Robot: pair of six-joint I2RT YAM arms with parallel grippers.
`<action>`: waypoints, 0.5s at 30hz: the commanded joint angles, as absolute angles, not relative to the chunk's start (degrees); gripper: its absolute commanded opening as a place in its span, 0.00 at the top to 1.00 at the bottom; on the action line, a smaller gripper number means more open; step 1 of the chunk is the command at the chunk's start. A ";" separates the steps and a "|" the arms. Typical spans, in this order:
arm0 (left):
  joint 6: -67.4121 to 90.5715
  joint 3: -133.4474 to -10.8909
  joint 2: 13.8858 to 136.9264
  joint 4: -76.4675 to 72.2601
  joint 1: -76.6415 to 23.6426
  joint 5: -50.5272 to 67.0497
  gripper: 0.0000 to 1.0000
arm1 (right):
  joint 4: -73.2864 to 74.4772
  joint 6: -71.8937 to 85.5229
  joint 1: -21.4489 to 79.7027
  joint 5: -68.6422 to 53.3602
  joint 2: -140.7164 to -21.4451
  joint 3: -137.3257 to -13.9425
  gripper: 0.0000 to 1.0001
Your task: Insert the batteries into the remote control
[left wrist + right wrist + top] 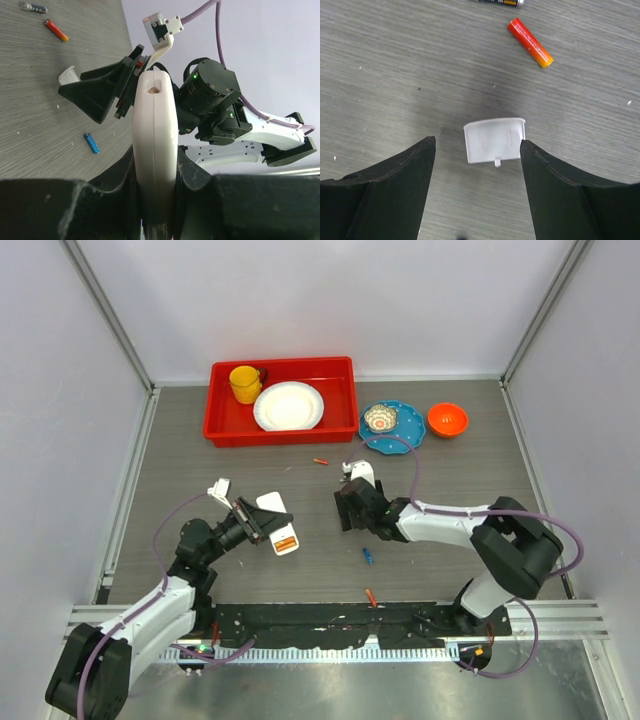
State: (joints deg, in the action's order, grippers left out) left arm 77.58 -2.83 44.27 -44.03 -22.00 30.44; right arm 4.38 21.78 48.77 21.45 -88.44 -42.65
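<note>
My left gripper (154,166) is shut on the white remote control (154,125), held edge-on above the table; from above the remote (277,524) shows an orange patch at its near end. My right gripper (477,141) hangs open over a small white battery cover (495,140) lying flat on the table, close to the right finger. A red-orange battery (530,43) and a dark one (497,2) lie just beyond it. A blue battery (368,556) rests between the arms, and another orange one (371,596) lies near the front rail.
At the back stands a red tray (215,425) holding a yellow cup (245,383) and a white plate (289,406). To its right sit a blue plate (405,432) with a small bowl (380,419) and an orange bowl (447,420).
</note>
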 commanded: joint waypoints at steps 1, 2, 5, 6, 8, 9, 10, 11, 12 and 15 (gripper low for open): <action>76.90 -2.20 45.17 -46.49 -21.71 30.23 1.00 | 2.72 21.71 48.60 25.84 -91.84 -47.80 0.26; 76.90 -2.20 45.35 -46.67 -21.71 30.15 1.00 | 2.99 21.88 48.43 26.01 -92.45 -48.42 0.27; 76.99 -2.02 45.53 -46.85 -21.71 30.15 1.00 | 5.97 23.55 47.90 27.33 -95.70 -51.58 0.28; 77.08 -2.02 45.35 -46.85 -21.71 30.15 1.00 | 6.85 23.99 47.38 27.51 -96.50 -52.37 0.29; 76.99 -1.85 45.18 -46.85 -21.80 30.15 1.00 | 8.70 24.08 47.02 27.16 -98.52 -53.87 0.35; 77.08 -1.85 44.83 -46.76 -21.80 30.15 1.00 | 9.22 24.17 46.85 27.07 -98.96 -54.22 0.39; 77.08 -1.85 44.65 -46.58 -21.71 30.15 1.00 | 10.10 24.00 46.76 26.81 -99.31 -54.58 0.48; 77.08 -1.76 44.47 -46.41 -21.71 30.15 1.00 | 10.11 23.65 46.76 26.37 -99.32 -54.41 0.52; 77.08 -1.76 44.21 -46.23 -21.71 30.15 1.00 | 10.11 22.86 46.76 26.19 -98.97 -54.23 0.56; 76.99 -1.41 43.24 -45.53 -21.71 29.97 1.00 | 10.63 20.41 46.76 24.62 -97.39 -52.91 0.69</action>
